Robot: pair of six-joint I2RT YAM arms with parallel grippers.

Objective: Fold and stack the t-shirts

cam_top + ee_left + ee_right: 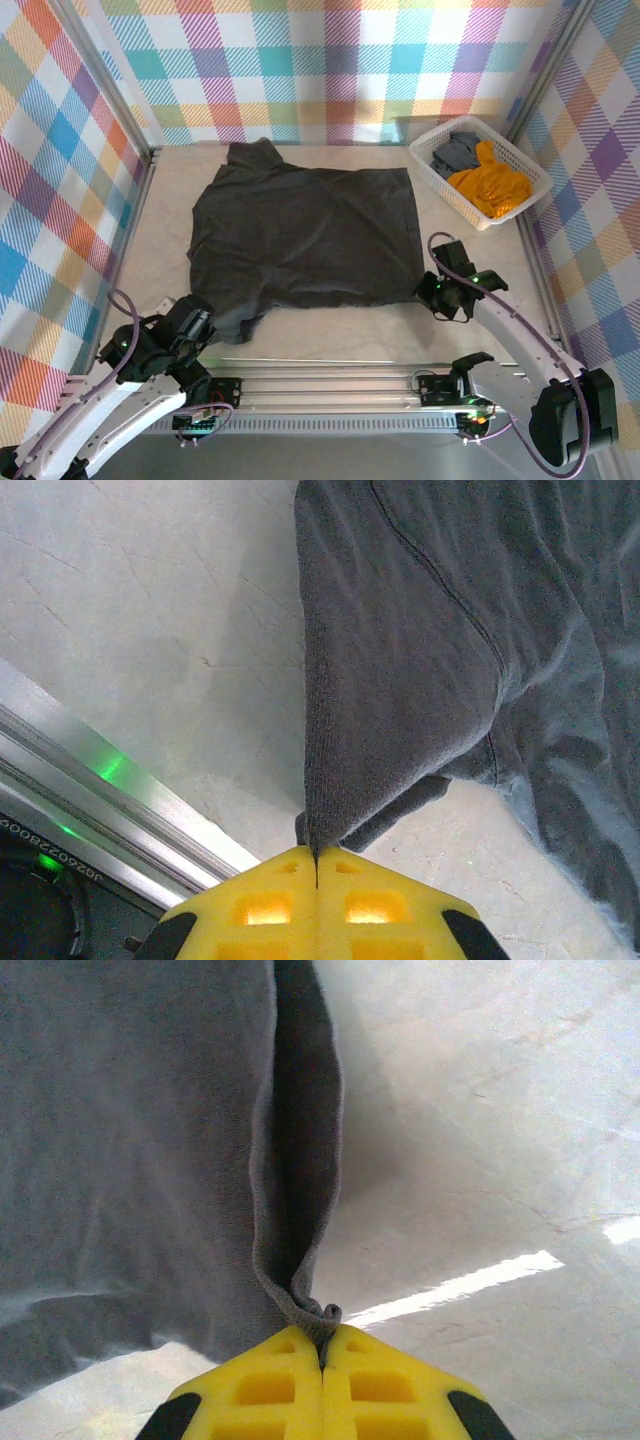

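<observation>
Item: charcoal t-shirt (305, 235), flat on tabletop (165, 200); I have left gripper (316, 868) and right gripper (322, 1345) each clamped on its near edge, ready to fold it over

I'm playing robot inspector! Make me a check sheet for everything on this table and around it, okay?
Surface: beige table, bare around the cloth.
Job's things: charcoal shirt spread flat mid-table; orange shirt and grey shirt bunched in the white basket at far right.
Clutter: nothing seen.
Grippers: left gripper shut on the charcoal shirt's near-left edge; right gripper shut on its near-right corner; cloth tented up at both.
Cables: purple cables run along both arms.
Surroundings: bright checked walls on three sides; metal rail along the near edge.
</observation>
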